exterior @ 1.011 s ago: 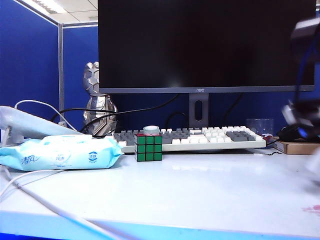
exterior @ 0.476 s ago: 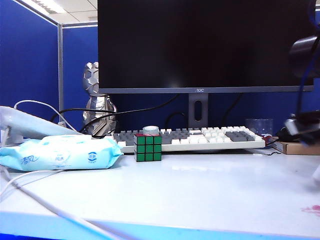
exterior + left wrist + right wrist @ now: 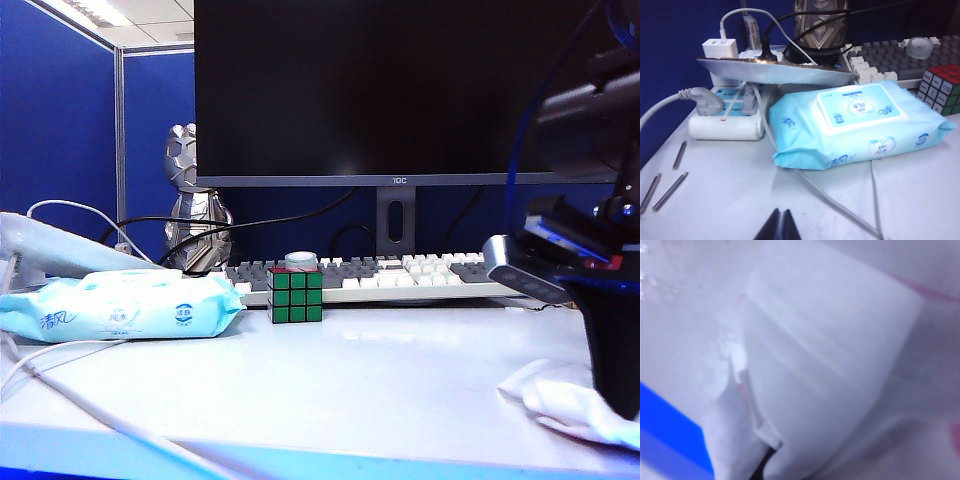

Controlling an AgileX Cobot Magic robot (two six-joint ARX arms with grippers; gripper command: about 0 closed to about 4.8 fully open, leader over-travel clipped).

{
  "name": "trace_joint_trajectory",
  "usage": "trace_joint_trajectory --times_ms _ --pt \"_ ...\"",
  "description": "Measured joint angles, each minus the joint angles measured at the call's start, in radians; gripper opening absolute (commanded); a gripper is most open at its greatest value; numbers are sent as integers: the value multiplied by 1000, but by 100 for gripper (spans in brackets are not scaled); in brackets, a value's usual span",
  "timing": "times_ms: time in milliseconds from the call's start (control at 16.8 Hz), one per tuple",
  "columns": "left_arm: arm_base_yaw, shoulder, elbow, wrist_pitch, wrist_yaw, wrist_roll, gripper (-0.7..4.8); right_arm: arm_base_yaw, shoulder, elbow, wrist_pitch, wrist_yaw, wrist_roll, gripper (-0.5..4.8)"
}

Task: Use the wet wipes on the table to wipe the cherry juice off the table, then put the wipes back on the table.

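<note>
— So, how wide is the right gripper (image 3: 771, 452)?

— Closed tight, jaws pinched on the wet wipes (image 3: 565, 398). In the right wrist view the white tissue fills nearly everything, with only a dark fingertip showing where the folds meet.

— Where is the wad?

— Down on the table (image 3: 380, 375), at its front right in the exterior view, spread flat under the right arm. Faint pink streaks of cherry juice (image 3: 935, 291) show on the surface just beside the tissue.

— And the left gripper (image 3: 780, 227)?

— Its two fingers sit pressed together, holding nothing, above bare table near the light-blue packet (image 3: 860, 122).

— Anything touching that packet?

— A white cable runs out from under it; the cube (image 3: 296, 294) stands just beside it.
</note>
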Motion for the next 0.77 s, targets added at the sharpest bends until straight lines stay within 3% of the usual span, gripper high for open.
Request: trace_joint_trajectory --times_ms 119,238,416,595,773 --pt "0 0 0 0 0 0 23 2 -8 11 -42 151 31 -1" --pt "0 0 0 0 0 0 23 -47 -13 17 -90 424 62 -1" --pt "0 0 0 0 0 0 23 -101 -9 13 -93 565 68 -1" --pt "0 0 0 0 0 0 23 -113 -13 14 -89 433 19 -1" --pt "0 0 0 0 0 0 23 -49 -10 14 -65 138 -5 -1"
